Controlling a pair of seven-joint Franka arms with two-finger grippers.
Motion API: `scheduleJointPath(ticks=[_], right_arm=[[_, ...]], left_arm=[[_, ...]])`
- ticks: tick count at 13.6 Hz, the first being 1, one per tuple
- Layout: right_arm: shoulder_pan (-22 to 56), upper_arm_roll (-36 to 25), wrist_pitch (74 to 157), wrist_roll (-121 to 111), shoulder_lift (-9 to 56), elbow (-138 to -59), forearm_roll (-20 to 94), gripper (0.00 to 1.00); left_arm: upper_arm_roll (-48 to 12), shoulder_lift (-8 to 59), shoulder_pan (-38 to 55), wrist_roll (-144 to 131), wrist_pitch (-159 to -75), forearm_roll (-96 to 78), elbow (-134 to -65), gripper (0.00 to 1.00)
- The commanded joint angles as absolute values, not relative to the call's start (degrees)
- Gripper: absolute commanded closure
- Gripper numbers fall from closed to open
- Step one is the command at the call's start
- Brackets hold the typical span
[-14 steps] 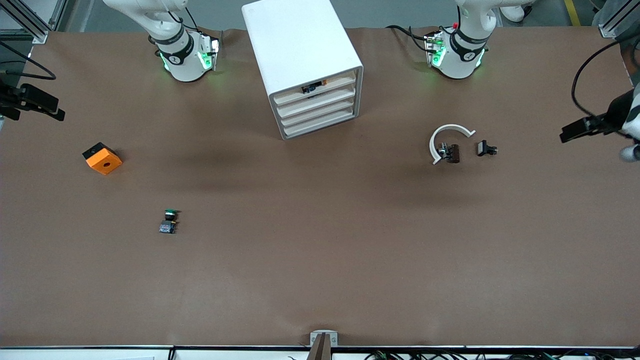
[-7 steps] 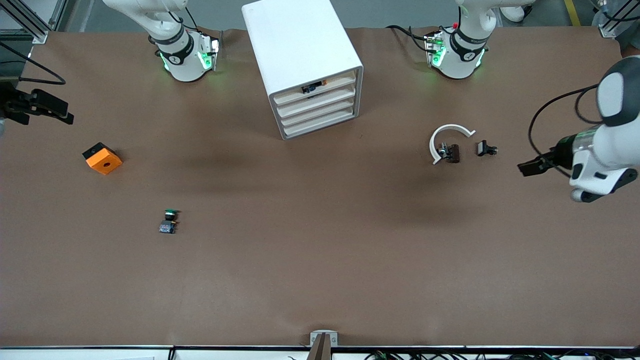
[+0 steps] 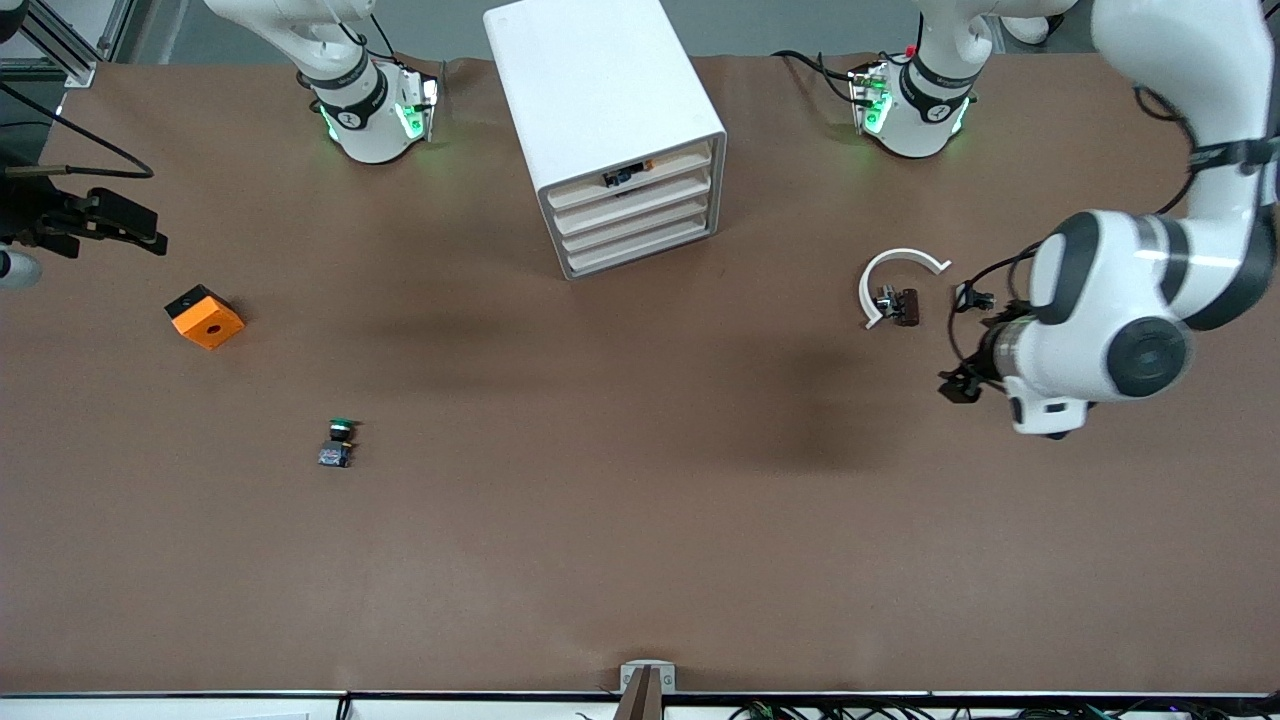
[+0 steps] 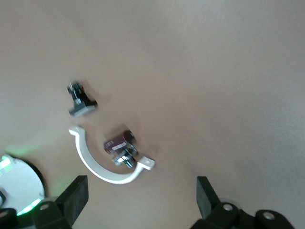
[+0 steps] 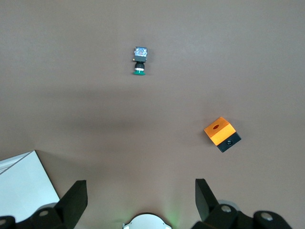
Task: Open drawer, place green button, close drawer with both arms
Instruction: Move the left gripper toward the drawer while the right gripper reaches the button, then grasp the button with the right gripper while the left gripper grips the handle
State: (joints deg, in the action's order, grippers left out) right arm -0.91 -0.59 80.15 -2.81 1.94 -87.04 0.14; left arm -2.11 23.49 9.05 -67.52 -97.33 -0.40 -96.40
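Presently: brown surface (image 3: 640, 560). Lower left of frame, button (image 3: 337, 443), lying free. Mid right, left pincer (image 3: 962, 386), fingers apart, empty. Mid left edge, right pincer (image 3: 130, 228), apart, empty. Top centre, white drawer cabinet (image 3: 600, 120), drawers closed.

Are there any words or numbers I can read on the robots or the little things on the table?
None can be read.
Right arm's base: a small round mark on its black band, too small to read.
Left arm's base: the same kind of mark, too small to read.
Button, orange cube, white drawer cabinet: no writing shows.
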Motion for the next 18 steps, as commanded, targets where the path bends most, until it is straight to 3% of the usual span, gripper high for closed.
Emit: scheduleJointPath(ticks=[1, 5, 10, 17, 18], right_arm=[[-0.3, -0.6, 80.2, -3.1, 6.2, -86.8, -0.7, 0.00], [0.1, -0.6, 89.4, -2.9, 8.1, -95.2, -0.6, 0.00], [0.0, -0.6, 113.4, -2.3, 10.9, -110.8, 0.1, 0.00], [1.8, -0.6, 130.4, 4.6, 23.5, -111.3, 0.2, 0.00], [1.8, -0.6, 133.6, 4.6, 25.4, -110.9, 0.2, 0.00]], left_arm=[[-1.9, 27.6, 11.9, -82.5, -96.8, -4.5, -93.6, 0.00], [-1.9, 34.8, 16.8, -101.9, -96.8, -13.5, -91.1, 0.00], [-1.9, 37.0, 21.3, -111.0, -96.6, -29.4, -91.1, 0.00], [-1.9, 42.4, 27.4, -120.6, -96.4, -46.7, -91.0, 0.00], [-2.0, 42.8, 28.2, -121.3, -96.3, -47.8, -90.8, 0.05]])
